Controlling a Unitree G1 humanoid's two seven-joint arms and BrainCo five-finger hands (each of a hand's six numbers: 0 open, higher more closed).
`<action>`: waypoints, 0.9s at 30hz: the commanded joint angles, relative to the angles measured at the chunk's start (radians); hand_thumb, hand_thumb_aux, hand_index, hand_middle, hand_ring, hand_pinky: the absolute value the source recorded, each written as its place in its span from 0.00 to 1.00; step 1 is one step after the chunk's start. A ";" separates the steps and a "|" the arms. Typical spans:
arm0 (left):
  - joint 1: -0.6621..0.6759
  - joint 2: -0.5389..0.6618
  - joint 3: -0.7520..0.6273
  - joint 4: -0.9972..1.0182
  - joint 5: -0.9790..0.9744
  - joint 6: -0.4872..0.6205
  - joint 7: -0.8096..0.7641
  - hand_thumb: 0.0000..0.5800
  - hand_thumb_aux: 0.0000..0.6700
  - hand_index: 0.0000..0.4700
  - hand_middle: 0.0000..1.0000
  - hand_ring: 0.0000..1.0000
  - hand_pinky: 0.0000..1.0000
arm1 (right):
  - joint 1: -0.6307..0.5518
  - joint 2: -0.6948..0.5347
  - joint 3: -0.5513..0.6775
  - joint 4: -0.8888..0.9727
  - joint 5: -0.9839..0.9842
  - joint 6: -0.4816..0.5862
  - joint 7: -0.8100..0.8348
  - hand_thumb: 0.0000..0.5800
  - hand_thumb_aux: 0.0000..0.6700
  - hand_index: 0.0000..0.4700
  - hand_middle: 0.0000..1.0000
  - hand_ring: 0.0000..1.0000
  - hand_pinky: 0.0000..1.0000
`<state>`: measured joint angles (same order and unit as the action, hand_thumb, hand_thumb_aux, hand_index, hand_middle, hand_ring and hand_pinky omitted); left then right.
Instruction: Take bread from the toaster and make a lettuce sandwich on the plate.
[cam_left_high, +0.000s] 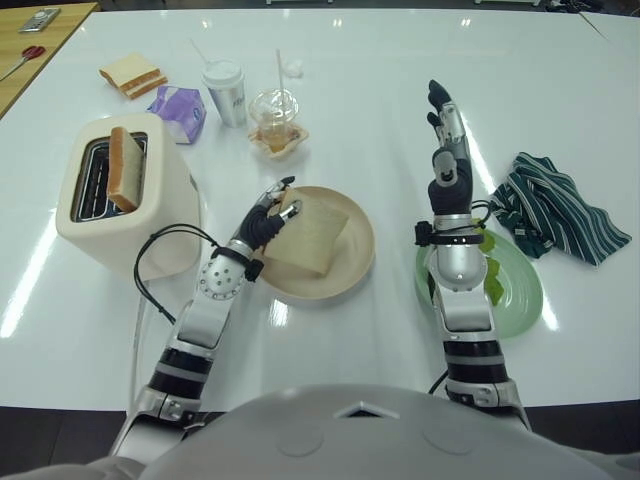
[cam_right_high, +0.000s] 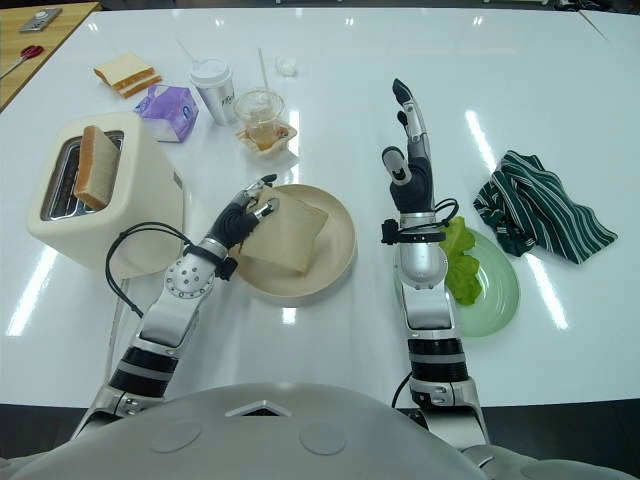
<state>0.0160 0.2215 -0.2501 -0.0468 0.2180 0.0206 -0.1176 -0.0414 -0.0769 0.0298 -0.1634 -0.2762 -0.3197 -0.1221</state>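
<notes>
A cream toaster (cam_left_high: 125, 195) stands at the left with one bread slice (cam_left_high: 125, 167) upright in a slot. My left hand (cam_left_high: 262, 222) is open at a second bread slice (cam_left_high: 312, 237), which rests tilted on the beige plate (cam_left_high: 352, 271). My right hand (cam_left_high: 447, 140) is raised with its fingers straight and holds nothing. It stands beyond the far edge of a green plate (cam_left_high: 520, 290) carrying lettuce (cam_right_high: 458, 262), partly hidden by the forearm.
At the back stand a lidded paper cup (cam_left_high: 225, 92), a clear plastic cup with a straw (cam_left_high: 274, 115), a purple packet (cam_left_high: 177, 111) and a stacked sandwich (cam_left_high: 132, 74). A striped cloth (cam_left_high: 558, 208) lies at the right. My left hand's black cable (cam_left_high: 150, 270) loops beside my left arm.
</notes>
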 joint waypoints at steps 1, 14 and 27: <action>-0.012 0.002 -0.027 0.021 0.049 -0.025 0.005 0.00 0.00 0.00 0.00 0.00 0.00 | 0.000 -0.013 -0.007 -0.014 -0.001 0.006 0.007 0.00 0.00 0.00 0.00 0.00 0.00; 0.021 -0.004 0.022 -0.129 0.136 0.002 0.072 0.00 0.00 0.00 0.00 0.00 0.00 | 0.090 -0.387 -0.294 0.044 -0.097 -0.118 0.037 0.00 0.00 0.00 0.00 0.00 0.00; 0.052 -0.002 0.141 -0.277 0.124 -0.025 0.135 0.00 0.00 0.00 0.00 0.00 0.00 | 0.153 -0.910 0.035 0.668 -0.908 -0.444 -0.662 0.00 0.00 0.00 0.00 0.00 0.00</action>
<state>0.0530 0.2148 -0.1358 -0.3265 0.3467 -0.0057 0.0175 0.1559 -0.9483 -0.0126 0.4535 -1.1297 -0.7558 -0.7250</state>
